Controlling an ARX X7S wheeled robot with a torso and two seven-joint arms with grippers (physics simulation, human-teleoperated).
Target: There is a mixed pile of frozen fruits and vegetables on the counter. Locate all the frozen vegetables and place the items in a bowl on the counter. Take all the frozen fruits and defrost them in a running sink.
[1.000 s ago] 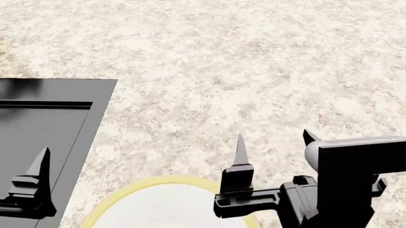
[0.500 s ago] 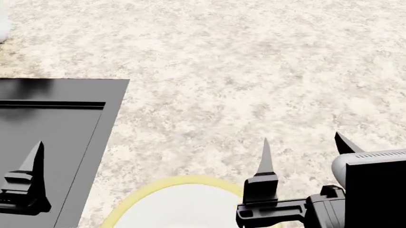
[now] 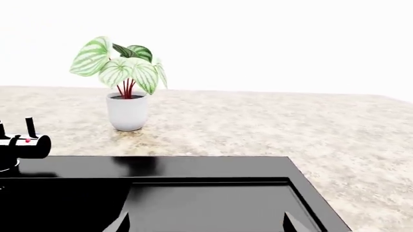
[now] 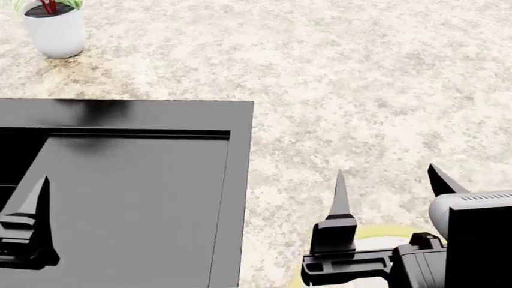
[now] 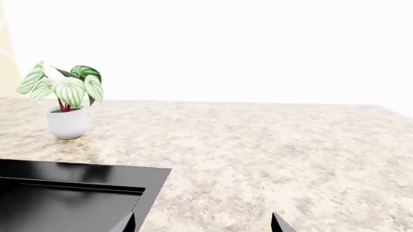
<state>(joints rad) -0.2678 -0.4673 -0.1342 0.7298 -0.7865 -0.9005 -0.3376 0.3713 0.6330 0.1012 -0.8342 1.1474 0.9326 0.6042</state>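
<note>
Speckled counter (image 4: 384, 90) shows no produce, so both the left gripper (image 4: 32, 204) over sink (image 4: 136, 198) and right gripper (image 4: 388, 192) over bowl (image 4: 376, 231) hang wide, empty.

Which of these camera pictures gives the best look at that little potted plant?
The left wrist view: the potted plant shows whole, leaves, red stems and white pot, on the counter behind the sink. The right wrist view shows it whole but smaller; the head view catches only its pot, cut off at the corner.

Speckled granite-look counter (image 4: 384, 78); glossy black sink (image 4: 144, 192).
</note>
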